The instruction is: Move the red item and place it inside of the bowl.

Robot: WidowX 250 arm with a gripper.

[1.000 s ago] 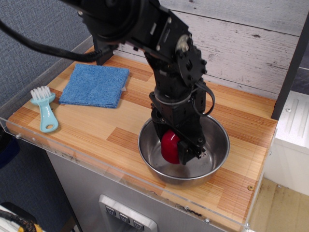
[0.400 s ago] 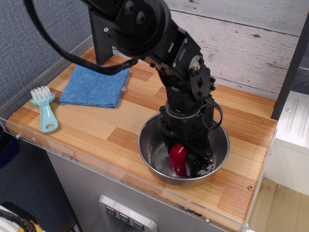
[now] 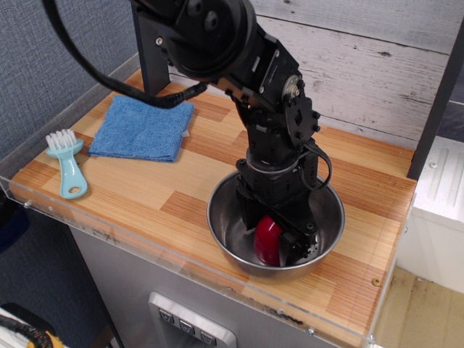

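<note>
The red item (image 3: 267, 239) is a small glossy dark-red dome. It sits low inside the large stainless-steel bowl (image 3: 221, 225), at or just above the bowl's bottom, near the centre. My black gripper (image 3: 279, 243) reaches down into the bowl from above. Its fingers (image 3: 296, 243) stand against the red item, and the jaws look closed on it. The far finger is partly hidden behind the item. The arm covers the back part of the bowl.
A folded blue cloth (image 3: 143, 127) lies at the back left of the wooden counter (image 3: 145, 188). A light-blue brush (image 3: 67, 163) lies near the left front edge. A clear plastic lip runs along the front. A white unit (image 3: 442, 196) stands to the right.
The gripper carried the red item from above the bowl's left middle down and to the right, to the bowl's bottom. In the last half second the wrist shifted slightly and the item stayed put.
</note>
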